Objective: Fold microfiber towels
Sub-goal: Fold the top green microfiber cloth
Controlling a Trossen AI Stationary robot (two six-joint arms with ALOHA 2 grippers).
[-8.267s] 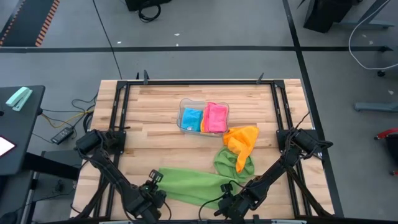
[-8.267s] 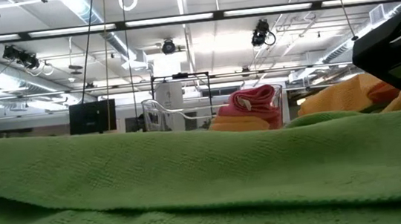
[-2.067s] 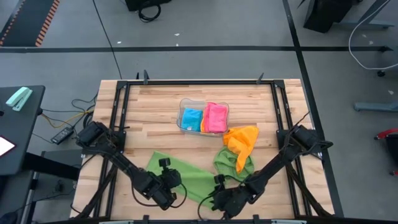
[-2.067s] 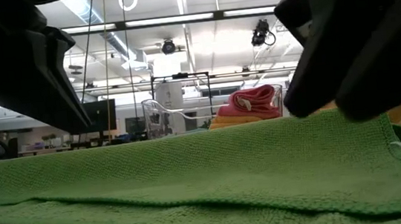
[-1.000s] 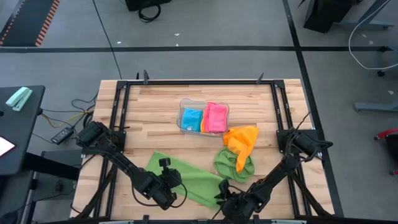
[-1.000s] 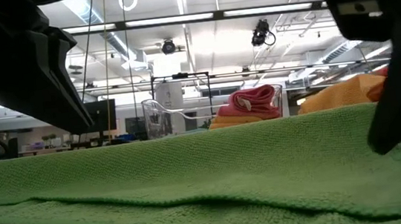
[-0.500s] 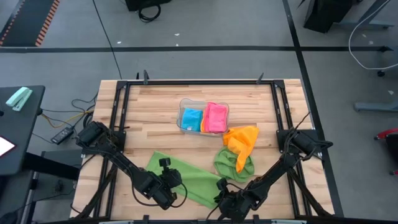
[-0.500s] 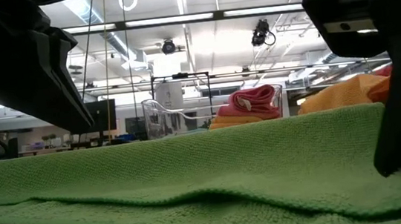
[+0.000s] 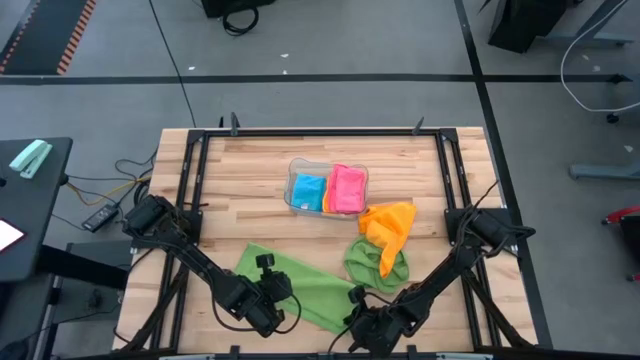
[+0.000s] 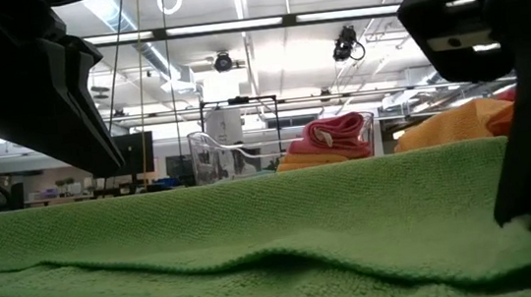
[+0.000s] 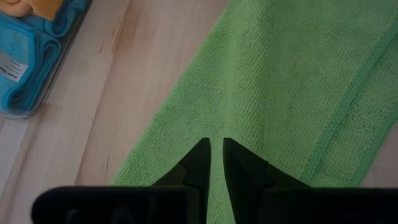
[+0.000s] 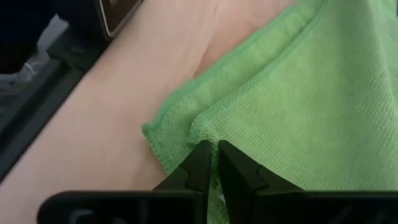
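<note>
The green towel lies spread near the front edge of the table, between my two arms, while a second green towel sits bunched just beside it with an orange towel on its far side, and the blue towel and pink towel are folded in the clear tray further back. My left arm reaches low from the left side, and its left tool is pressed together, empty, above the middle of the green towel. My right arm comes low from the right side, and its right tool is closed on the doubled corner of the same towel at the front edge.
</note>
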